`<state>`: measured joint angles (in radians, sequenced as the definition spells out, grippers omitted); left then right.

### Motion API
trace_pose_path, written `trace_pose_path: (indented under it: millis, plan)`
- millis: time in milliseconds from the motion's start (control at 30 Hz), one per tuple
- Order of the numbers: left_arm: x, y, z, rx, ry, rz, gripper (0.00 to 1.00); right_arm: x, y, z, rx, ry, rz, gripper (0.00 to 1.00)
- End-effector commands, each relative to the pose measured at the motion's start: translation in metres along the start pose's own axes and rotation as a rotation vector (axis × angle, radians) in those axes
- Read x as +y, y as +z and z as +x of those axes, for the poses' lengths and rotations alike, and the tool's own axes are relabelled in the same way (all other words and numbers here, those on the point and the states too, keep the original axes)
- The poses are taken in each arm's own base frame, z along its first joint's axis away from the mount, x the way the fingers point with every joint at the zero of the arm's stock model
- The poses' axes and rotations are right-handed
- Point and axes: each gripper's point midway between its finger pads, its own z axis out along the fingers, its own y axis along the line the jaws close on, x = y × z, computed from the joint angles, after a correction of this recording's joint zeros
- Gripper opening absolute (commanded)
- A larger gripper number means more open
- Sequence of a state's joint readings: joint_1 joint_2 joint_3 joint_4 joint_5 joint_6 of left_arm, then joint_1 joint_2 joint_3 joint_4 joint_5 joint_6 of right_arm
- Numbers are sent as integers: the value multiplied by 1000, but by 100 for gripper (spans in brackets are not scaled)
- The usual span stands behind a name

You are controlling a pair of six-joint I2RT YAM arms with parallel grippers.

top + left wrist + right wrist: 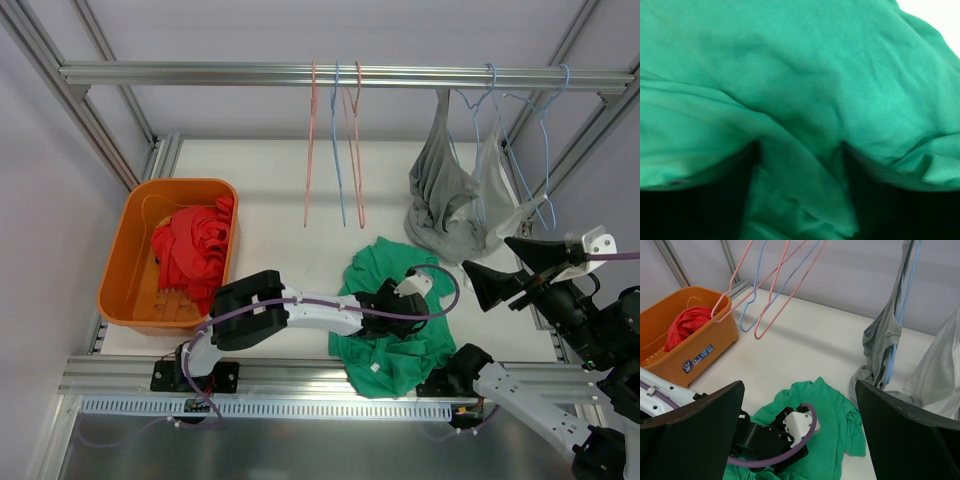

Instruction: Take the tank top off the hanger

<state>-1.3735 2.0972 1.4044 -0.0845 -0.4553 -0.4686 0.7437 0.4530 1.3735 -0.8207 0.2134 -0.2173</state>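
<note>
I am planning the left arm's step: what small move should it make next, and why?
Probably close the left gripper on the green shirt: its fingers stand apart with the cloth bunched between them.

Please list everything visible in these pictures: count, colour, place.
bin: one, orange, left on the table
clothes: pile, red, in the bin
shirt: one, green, on the table
empty hangers: three, two pink and one blue, on the rail
tank top: one, grey, on a blue hanger, right
pale garment: one, whitish, hanging beside the tank top
left claw: one, black, open on the shirt
right claw: one, black, open, raised at right
</note>
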Motion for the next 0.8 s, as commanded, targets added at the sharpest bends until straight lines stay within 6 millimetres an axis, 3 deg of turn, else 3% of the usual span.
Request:
trace_pose_path:
  millis: [0, 33, 100, 133, 200, 233, 267, 300, 367, 400, 467, 567, 767]
  plan:
    - [12, 0, 17, 39, -12, -44, 57, 6, -4, -8, -34, 11, -38, 99]
    - [20, 0, 32, 66, -21, -66, 36, 7, -6, -9, -39, 12, -46, 99]
    - [30, -5, 43, 85, -28, -91, 20, 8, -7, -11, -50, 14, -50, 100]
    - [39, -7, 58, 110, -29, -111, 0, 9, -9, -12, -55, 15, -58, 99]
    - [51, -19, 63, 121, -39, -138, 0, 9, -11, -14, -67, 14, -63, 99]
    - [63, -25, 76, 142, -44, -171, 0, 9, -13, -15, -73, 14, -65, 99]
    - [68, -40, 65, 110, -72, -178, 0, 8, -13, -16, -78, 12, -62, 100]
    - [85, -53, 77, 111, -72, -238, 0, 8, -14, -17, -82, 12, -61, 100]
    - [105, -78, 74, 74, -104, -301, 0, 7, -14, -18, -86, 12, -56, 99]
    - [120, -101, 61, 4, -173, -335, 0, 7, -14, -18, -84, 11, -56, 100]
    - [151, -133, 63, -9, -201, -421, 0, 7, -13, -17, -83, 11, -55, 99]
    - [191, -191, 39, -125, -309, -495, 0, 9, -11, -19, -96, 15, -62, 99]
    - [260, -253, 1, -218, -446, -648, 0, 12, -6, -23, -119, 25, -74, 99]
